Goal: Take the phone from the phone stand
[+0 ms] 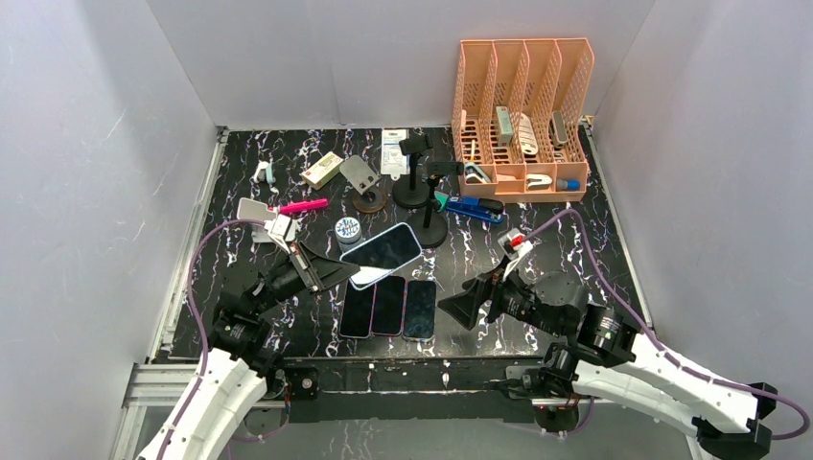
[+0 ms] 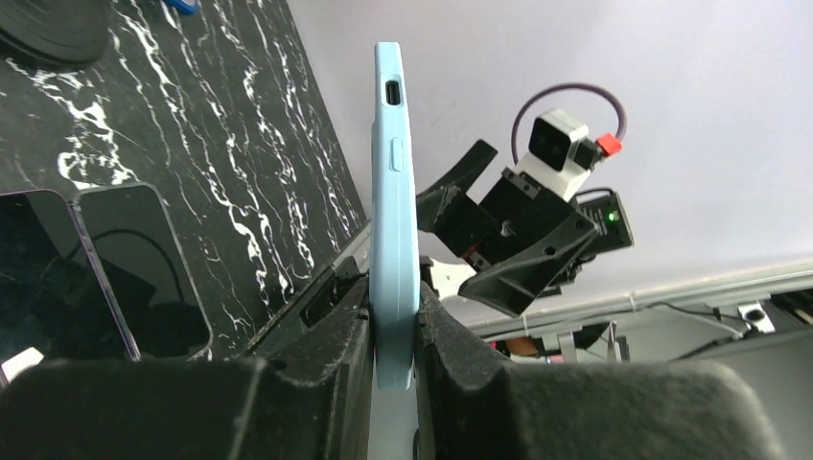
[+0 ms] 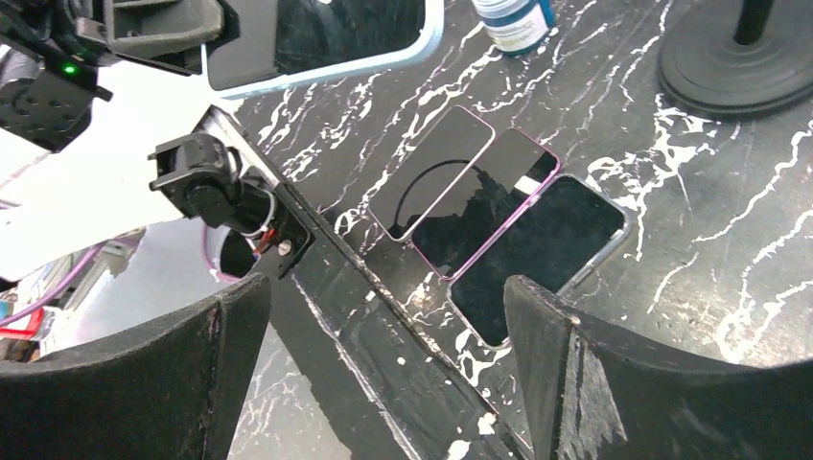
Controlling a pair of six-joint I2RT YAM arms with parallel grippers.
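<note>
A phone in a light-blue case [image 1: 383, 253] is held above the table by my left gripper [image 1: 337, 273], which is shut on its left edge. In the left wrist view the phone [image 2: 394, 192] stands edge-on, clamped between the two black pads. The phone also shows in the right wrist view [image 3: 326, 38], top left. Black phone stands [image 1: 428, 206] stand behind it at mid-table, bare. My right gripper [image 1: 460, 309] is open and empty, high over the table right of three flat phones; its fingers [image 3: 153, 383] spread wide.
Three dark phones [image 1: 388, 307] lie side by side near the front edge. An orange file rack [image 1: 522, 125] stands at the back right. A small round jar [image 1: 348, 229], a pink pen [image 1: 305, 206], a blue stapler [image 1: 475, 209] and small boxes lie behind.
</note>
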